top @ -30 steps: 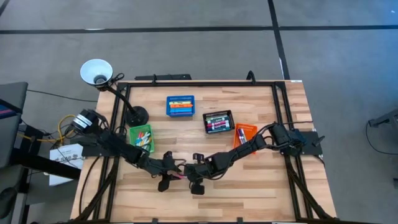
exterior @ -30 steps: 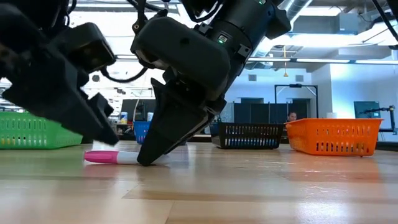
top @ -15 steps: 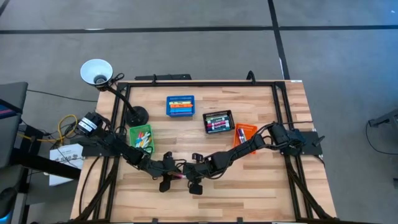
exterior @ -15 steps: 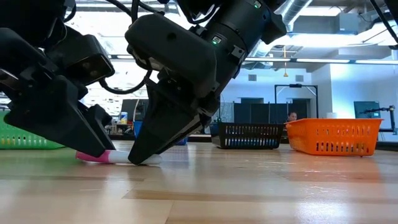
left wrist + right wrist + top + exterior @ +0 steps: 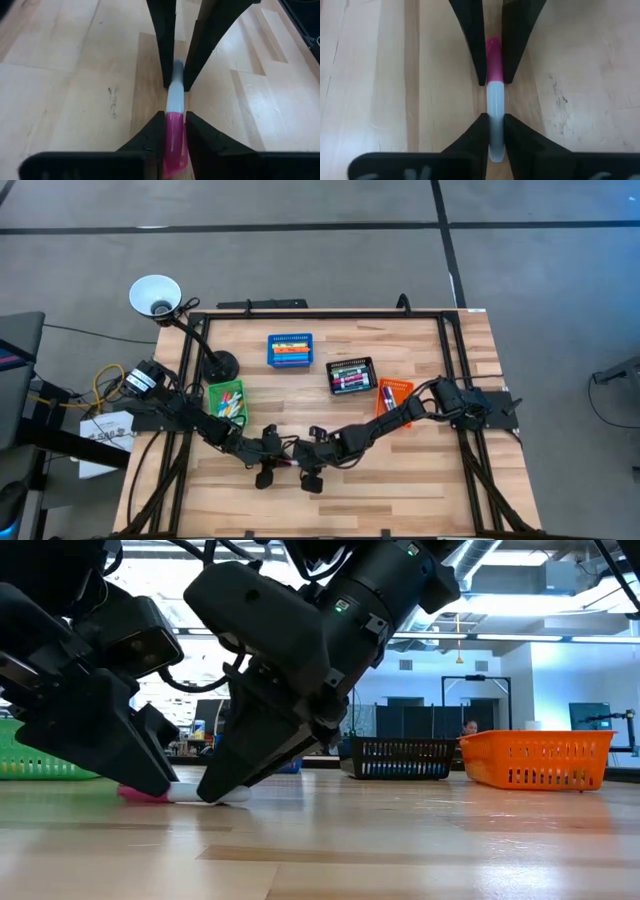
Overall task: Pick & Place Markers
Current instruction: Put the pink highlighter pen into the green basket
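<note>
One marker (image 5: 175,112), white barrel, pink cap.

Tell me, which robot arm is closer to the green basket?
The left. Its gripper is shut on the pink cap of the marker, just in front of the green basket. The right gripper grips the marker's white end, farther away.

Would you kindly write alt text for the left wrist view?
The left gripper is shut on the pink cap end of a pink-capped marker lying on the wooden table, while the right gripper clamps its white barrel end from the opposite side.
</note>
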